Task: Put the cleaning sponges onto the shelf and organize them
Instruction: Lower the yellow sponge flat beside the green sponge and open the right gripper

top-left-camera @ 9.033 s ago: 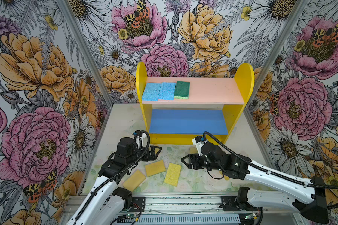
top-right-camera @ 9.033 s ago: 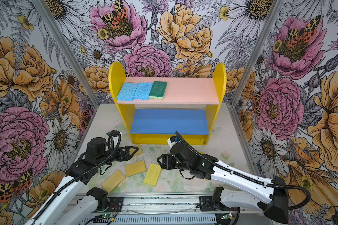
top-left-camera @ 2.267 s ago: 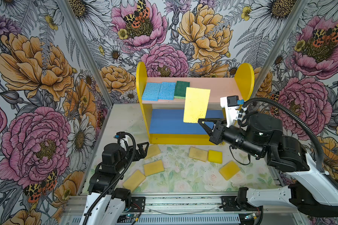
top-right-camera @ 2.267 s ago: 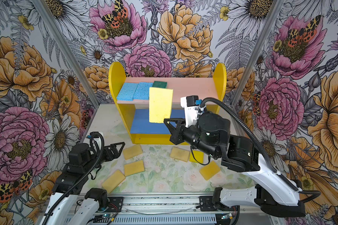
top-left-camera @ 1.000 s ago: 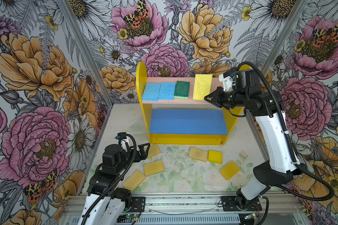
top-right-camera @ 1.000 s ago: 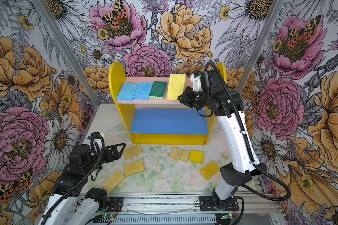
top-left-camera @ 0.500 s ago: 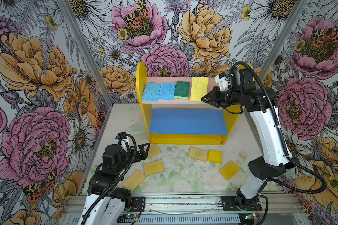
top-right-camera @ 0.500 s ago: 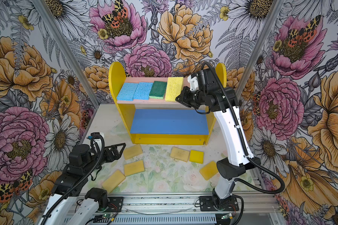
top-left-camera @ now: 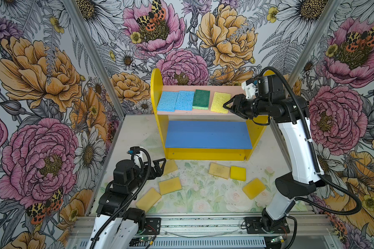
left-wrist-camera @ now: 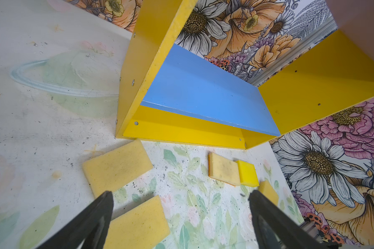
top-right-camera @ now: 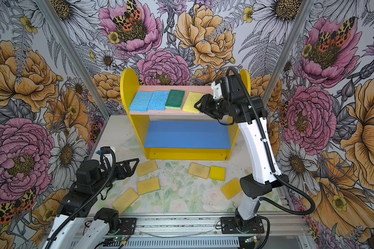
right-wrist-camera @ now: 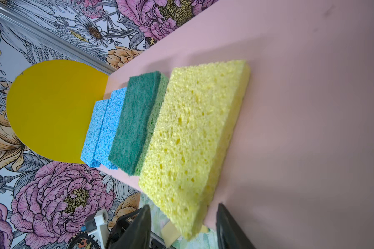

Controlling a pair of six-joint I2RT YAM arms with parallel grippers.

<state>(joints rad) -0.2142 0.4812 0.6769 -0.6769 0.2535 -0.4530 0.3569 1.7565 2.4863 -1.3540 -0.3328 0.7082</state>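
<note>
Resting on pink board (right-wrist-camera: 311,107): four sponges (top-left-camera: 220,102)

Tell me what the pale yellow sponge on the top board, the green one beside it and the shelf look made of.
Pale yellow sponge: likely cellulose foam, matte, open irregular pores.
Dark green sponge: fibrous scouring pad over lighter green foam, by its fuzzy top and pitted side.
Shelf: probably painted wood or fibreboard, smooth satin paint, grainy cut edge.

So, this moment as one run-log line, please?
right gripper: open, straddling pale yellow sponge | sponge on pink upper board | left gripper: open, empty
</note>
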